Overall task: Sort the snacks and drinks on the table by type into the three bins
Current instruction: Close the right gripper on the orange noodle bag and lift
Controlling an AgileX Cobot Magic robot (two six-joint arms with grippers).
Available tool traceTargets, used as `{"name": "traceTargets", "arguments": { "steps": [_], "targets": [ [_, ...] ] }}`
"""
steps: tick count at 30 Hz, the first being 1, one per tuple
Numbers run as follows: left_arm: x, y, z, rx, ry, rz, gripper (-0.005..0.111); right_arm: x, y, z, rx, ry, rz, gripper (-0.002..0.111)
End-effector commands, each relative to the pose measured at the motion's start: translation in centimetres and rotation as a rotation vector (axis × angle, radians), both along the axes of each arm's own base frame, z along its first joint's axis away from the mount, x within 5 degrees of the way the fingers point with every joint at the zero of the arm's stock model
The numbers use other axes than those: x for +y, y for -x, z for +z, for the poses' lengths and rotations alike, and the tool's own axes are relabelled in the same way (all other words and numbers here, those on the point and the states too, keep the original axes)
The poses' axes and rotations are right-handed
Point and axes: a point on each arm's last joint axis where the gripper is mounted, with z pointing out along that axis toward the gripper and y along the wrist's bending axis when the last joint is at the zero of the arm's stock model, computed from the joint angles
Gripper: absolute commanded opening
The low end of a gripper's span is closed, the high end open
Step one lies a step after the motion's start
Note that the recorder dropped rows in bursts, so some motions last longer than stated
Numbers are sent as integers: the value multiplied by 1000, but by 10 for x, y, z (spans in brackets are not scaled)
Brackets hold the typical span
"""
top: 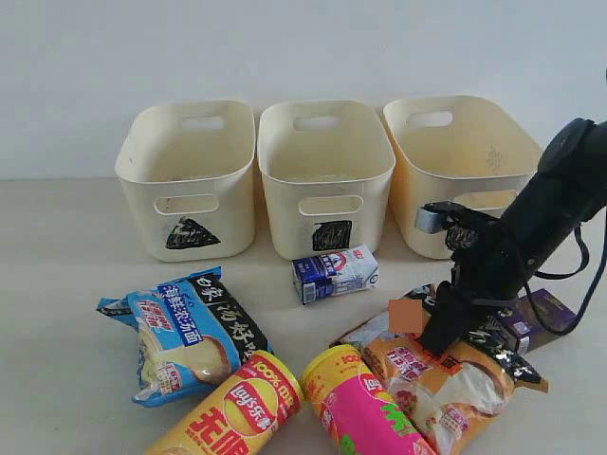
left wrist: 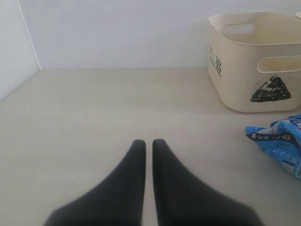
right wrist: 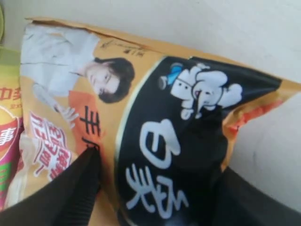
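Observation:
My right gripper [top: 442,339] reaches down onto the orange packet [top: 446,384] at the front right. In the right wrist view the gripper [right wrist: 157,174] has its jaws pressed against both sides of the packet's [right wrist: 155,117] black-banded end, shut on it. My left gripper [left wrist: 148,142] is shut and empty over bare table, left of the triangle bin [left wrist: 235,80]. It does not show in the exterior view. The blue packet [top: 185,332], the yellow-red tube [top: 237,408] and the pink tube [top: 356,408] lie in front. The blue-and-white carton [top: 334,273] lies before the middle bin [top: 285,209]. The purple carton [top: 541,318] sits behind my right arm.
Three cream bins stand in a row at the back: the triangle bin [top: 142,204] left, the square-marked one in the middle, a third [top: 417,209] right, its front partly hidden by my arm. The pink tube [right wrist: 7,141] touches the orange packet's side. A wall rises behind.

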Motion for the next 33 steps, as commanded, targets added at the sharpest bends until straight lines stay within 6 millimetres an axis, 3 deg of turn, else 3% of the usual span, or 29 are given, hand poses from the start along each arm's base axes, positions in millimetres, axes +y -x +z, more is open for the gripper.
{"name": "traceTargets", "arguments": {
  "steps": [1, 18, 24, 29, 33],
  "targets": [
    [0, 0, -1, -3, 10, 1, 4, -5, -5, 19, -103, 49, 2, 0],
    [0, 0, -1, -3, 10, 1, 4, -6, 19, 96, -213, 23, 62, 0],
    [0, 0, -1, -3, 10, 1, 4, -7, 26, 114, -255, 17, 66, 0],
    [0, 0, -1, -3, 10, 1, 4, -6, 25, 121, -239, 7, 48, 0],
    [0, 0, -1, -3, 10, 1, 4, -6, 19, 141, -230, -70, -22, 0]
  ]
}}
